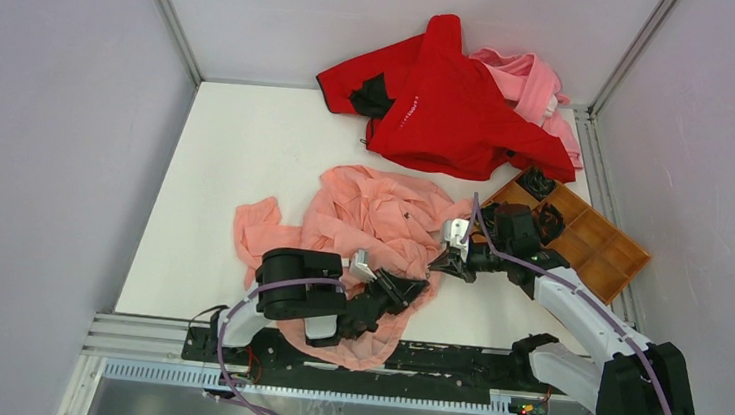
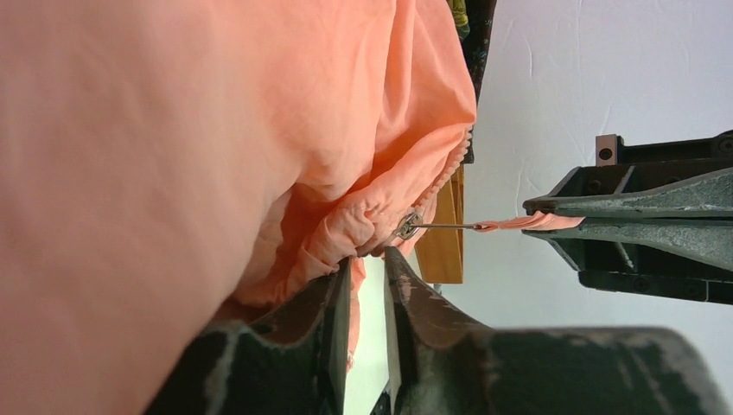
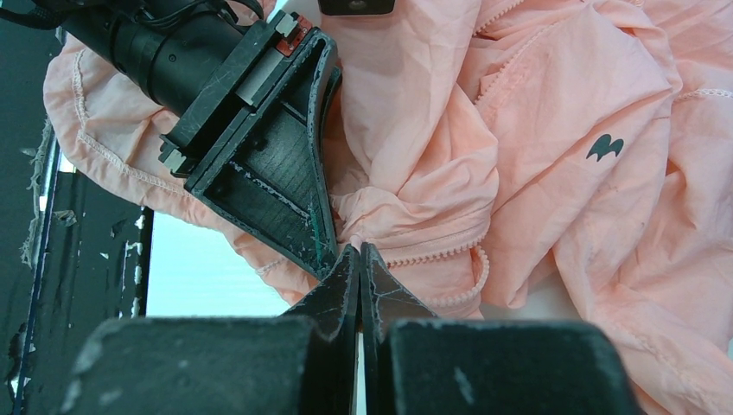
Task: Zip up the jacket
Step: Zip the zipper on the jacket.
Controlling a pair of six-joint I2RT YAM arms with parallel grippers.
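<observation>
The jacket (image 1: 373,213) lies crumpled on the white bench (image 1: 237,156), front and centre, its near hem spilling over the edge by the arm bases. Both arms are in on it now, meeting at its right-hand side. The left pincer (image 2: 365,264) has its fingers drawn in close, only a thin slit between them, and they're right at a gathered bunch of salmon fabric just beside the metal slider (image 2: 406,226). Across from it, the right pincer (image 2: 540,223) is pressed together on the zipper pull (image 2: 510,225), a thin pink strip joined to the slider by a fine wire link, and that strip runs straight and level between the two. A line of zipper teeth (image 2: 449,164) curves up along the fabric edge above the slider. From the right wrist, the fingertips meet tight at the puckered cloth, with the left arm's black fingers coming in right alongside. At the back of the bench a red garment (image 1: 453,105) overlaps a paler pink garment (image 1: 535,82), and a wooden tray (image 1: 601,243) sits at the right.
</observation>
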